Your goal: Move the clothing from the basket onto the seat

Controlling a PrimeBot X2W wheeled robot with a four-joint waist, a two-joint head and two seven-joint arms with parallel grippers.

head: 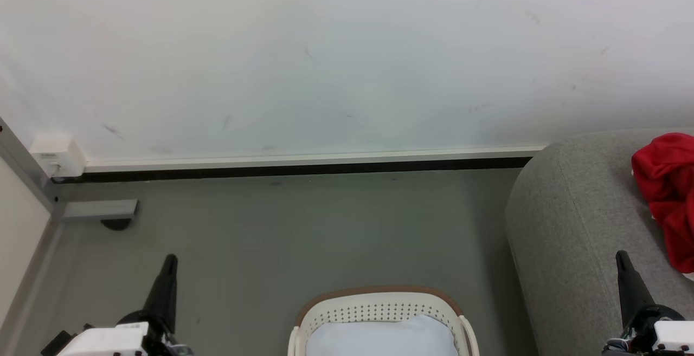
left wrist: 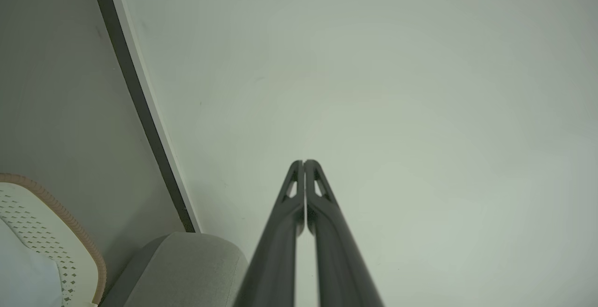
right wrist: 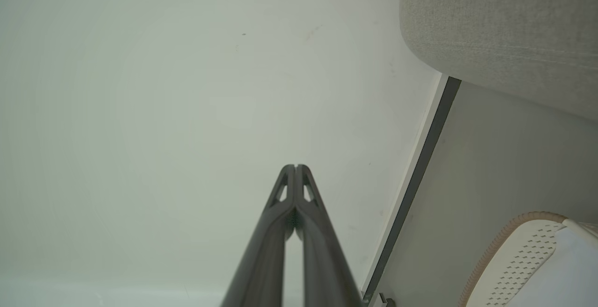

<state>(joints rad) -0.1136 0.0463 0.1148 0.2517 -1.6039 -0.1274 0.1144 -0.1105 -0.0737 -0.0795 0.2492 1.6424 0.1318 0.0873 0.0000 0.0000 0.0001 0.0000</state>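
The left gripper (head: 170, 261) sits at the near left with its two dark fingers pressed flat together, tips meeting and nothing between them. It points up over bare grey floor (head: 282, 237). In the left wrist view the closed fingers (left wrist: 289, 232) stand against the white wall (left wrist: 373, 87). The right gripper (head: 621, 256) sits at the near right in the same way, with its fingers pinched together and empty. It rises in front of the near edge of the seat (head: 564, 226).

Between the two grippers, at the near centre, stands the basket (head: 379, 308). It is white and perforated, with a brown band along its rim. Inside it lies a pale blue-white cloth (head: 382, 338), which fills the part of the interior that can be seen. No red fabric can be seen in that part.

The clothing (head: 669, 193) is a crumpled bright red heap lying on top of the grey seat at the far right. It is well apart from the basket and runs off the right edge of the head view. The seat stands to the right of the basket with a strip of floor between them, and its far end reaches the wall.

A pale baseboard (head: 303, 160) with a dark line under it runs along the foot of the wall beyond the basket.
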